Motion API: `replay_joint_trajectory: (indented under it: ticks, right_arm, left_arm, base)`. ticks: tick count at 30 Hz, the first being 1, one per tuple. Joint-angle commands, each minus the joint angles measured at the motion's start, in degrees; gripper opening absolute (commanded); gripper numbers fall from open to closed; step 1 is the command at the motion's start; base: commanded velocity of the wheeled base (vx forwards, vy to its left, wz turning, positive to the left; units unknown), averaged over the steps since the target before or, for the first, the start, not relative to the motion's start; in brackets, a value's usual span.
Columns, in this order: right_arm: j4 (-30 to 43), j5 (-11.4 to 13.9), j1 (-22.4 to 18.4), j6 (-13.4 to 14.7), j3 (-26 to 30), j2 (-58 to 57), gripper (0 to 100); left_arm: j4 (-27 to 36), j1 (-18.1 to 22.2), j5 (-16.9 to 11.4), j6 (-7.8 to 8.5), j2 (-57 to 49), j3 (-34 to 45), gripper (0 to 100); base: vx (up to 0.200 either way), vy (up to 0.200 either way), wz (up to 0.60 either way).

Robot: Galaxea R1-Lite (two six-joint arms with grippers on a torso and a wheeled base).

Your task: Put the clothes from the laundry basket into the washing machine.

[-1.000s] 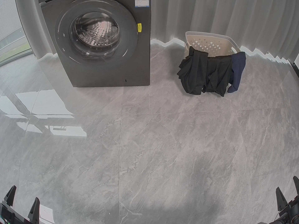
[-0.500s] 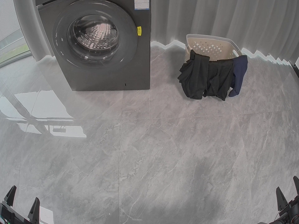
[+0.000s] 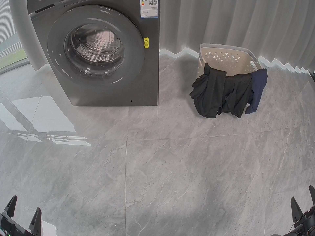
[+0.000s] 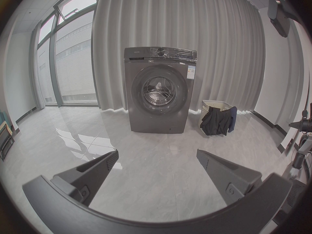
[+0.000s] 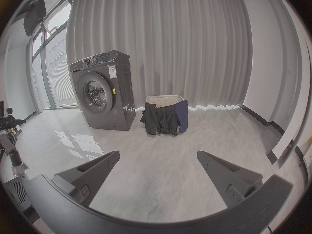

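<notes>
**Q:** How far along is the laundry run?

**A:** Barely begun, by the look of it. The washing machine [image 3: 98, 49] stands with its round door apparently shut and no cloth visible behind the glass. Every garment is at the laundry basket [image 3: 226, 46], near the machine on the robot's right of it.

**Q:** And how do the clothes lie?

**A:** The black garments [image 3: 220, 94] and a navy piece [image 3: 257, 86] are draped over the basket's rim on the side the machine's door faces. Their long axis runs downward, with loose ends pointing at the floor. The basket's mouth points up.

**Q:** The claws?

**A:** The left gripper [image 3: 25, 204] and right gripper [image 3: 302, 194] are both spread wide, holding nothing, well apart from the machine.
</notes>
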Motion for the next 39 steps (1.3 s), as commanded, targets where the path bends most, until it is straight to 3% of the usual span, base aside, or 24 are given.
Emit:
replay_joint_trajectory:
  ticks: [1, 10, 39]
  right_arm:
    - [-0.01, 0.02, 0.00, 0.00, 1.01, -0.86, 100]
    - [-0.01, 0.02, 0.00, 0.00, 1.01, -0.86, 100]
    - [-0.01, 0.02, 0.08, 0.00, 1.01, -0.86, 100]
  left_arm:
    - [-0.02, -0.02, 0.02, -0.02, -0.75, 1.01, 100]
    - [-0.02, -0.02, 0.02, -0.11, -0.75, 1.01, 100]
    - [0.07, -0.02, 0.02, -0.63, -0.75, 1.01, 100]
  base:
    - [0.200, 0.000, 0.00]
    - [0.067, 0.000, 0.00]
    - [0.000, -0.200, 0.00]
